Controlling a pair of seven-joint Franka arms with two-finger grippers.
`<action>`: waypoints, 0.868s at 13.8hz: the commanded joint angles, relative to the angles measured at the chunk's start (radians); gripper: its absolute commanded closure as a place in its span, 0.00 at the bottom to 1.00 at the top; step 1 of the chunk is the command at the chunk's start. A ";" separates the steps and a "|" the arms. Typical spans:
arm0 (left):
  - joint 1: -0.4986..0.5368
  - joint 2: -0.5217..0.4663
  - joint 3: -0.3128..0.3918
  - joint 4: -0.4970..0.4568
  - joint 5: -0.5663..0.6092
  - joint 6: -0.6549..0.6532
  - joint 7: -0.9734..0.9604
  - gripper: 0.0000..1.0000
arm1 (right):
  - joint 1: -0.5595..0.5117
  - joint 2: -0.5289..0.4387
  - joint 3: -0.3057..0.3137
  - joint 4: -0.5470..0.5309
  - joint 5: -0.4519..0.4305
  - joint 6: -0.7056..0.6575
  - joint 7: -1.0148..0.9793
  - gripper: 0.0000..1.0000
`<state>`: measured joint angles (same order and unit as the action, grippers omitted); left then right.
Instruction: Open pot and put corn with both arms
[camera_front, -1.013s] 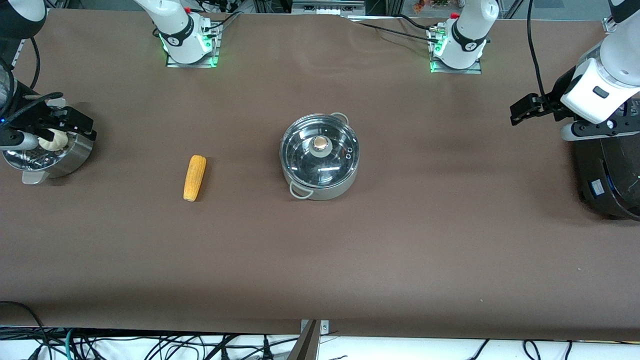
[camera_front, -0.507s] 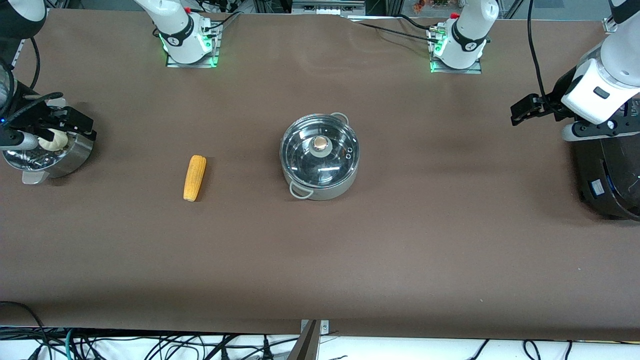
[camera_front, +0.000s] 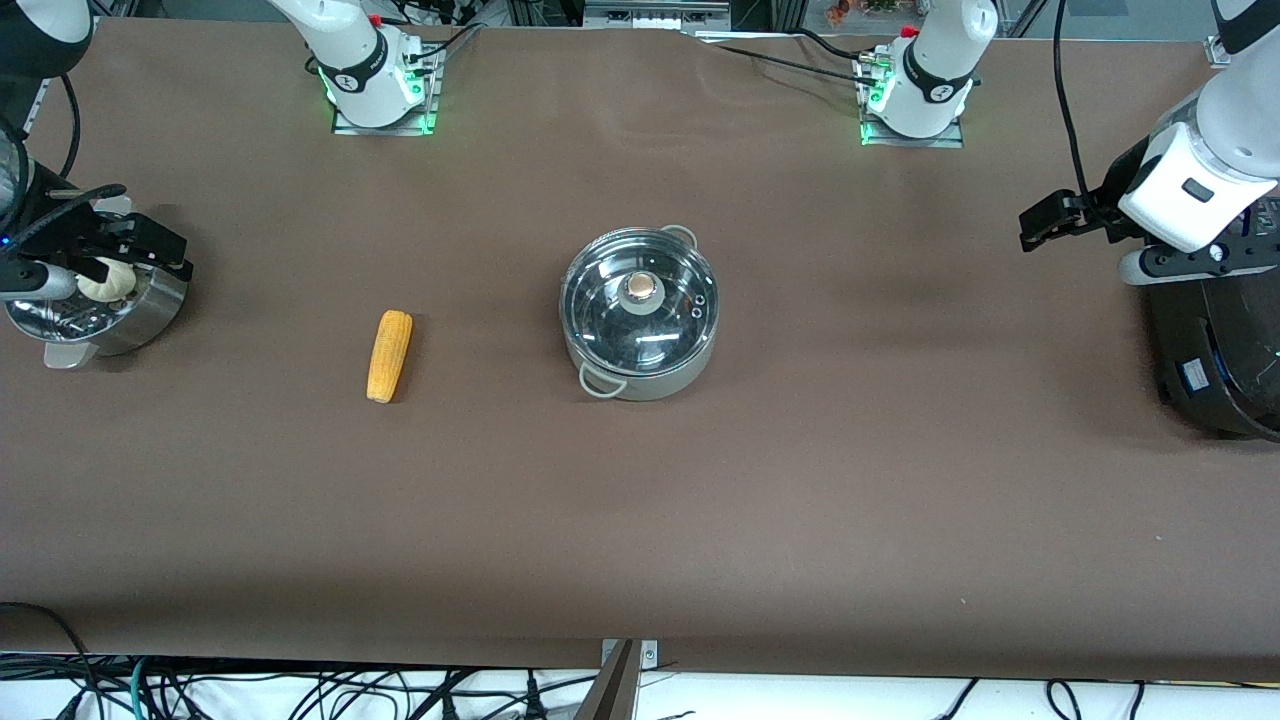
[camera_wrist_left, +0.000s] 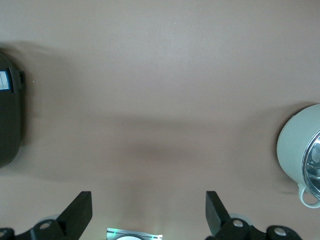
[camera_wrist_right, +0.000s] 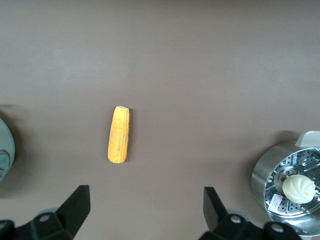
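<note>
The left claw (camera_front: 1040, 222) is hanging wide open and empty over the counter (camera_front: 900, 450) beside the black cooker (camera_front: 1215, 360). The right claw (camera_front: 150, 248), likewise spread and empty, is hovering over the one steamer (camera_front: 110, 320). One corn (camera_front: 389, 355) is lying flat toward the right arm's end, its long axis running toward the front camera, its tapered end nearer. One lidded pot (camera_front: 640, 312) is sitting mid-counter.

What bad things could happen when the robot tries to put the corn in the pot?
1. The glass lid is on the pot, with only a small knob to pinch; it might slip.
2. The corn cob is round and tapered, so it may roll away from the fingers.
3. The right gripper hangs over the steamer with the bun and might bump it. The left gripper hangs open by the black cooker.
</note>
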<state>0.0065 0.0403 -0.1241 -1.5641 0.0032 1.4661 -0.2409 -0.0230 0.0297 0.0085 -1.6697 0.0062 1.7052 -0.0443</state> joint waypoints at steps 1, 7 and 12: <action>0.013 -0.023 -0.009 -0.019 0.015 -0.006 0.020 0.00 | -0.003 -0.007 0.007 -0.002 -0.008 -0.004 0.008 0.00; 0.013 -0.023 -0.009 -0.019 0.015 -0.004 0.020 0.00 | -0.006 -0.005 0.004 -0.004 -0.006 -0.009 0.009 0.00; 0.012 -0.019 -0.014 -0.017 0.012 -0.003 0.009 0.00 | 0.006 0.054 0.008 -0.007 0.003 -0.050 0.012 0.00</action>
<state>0.0072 0.0403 -0.1243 -1.5651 0.0032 1.4661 -0.2409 -0.0226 0.0470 0.0092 -1.6762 0.0065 1.6578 -0.0436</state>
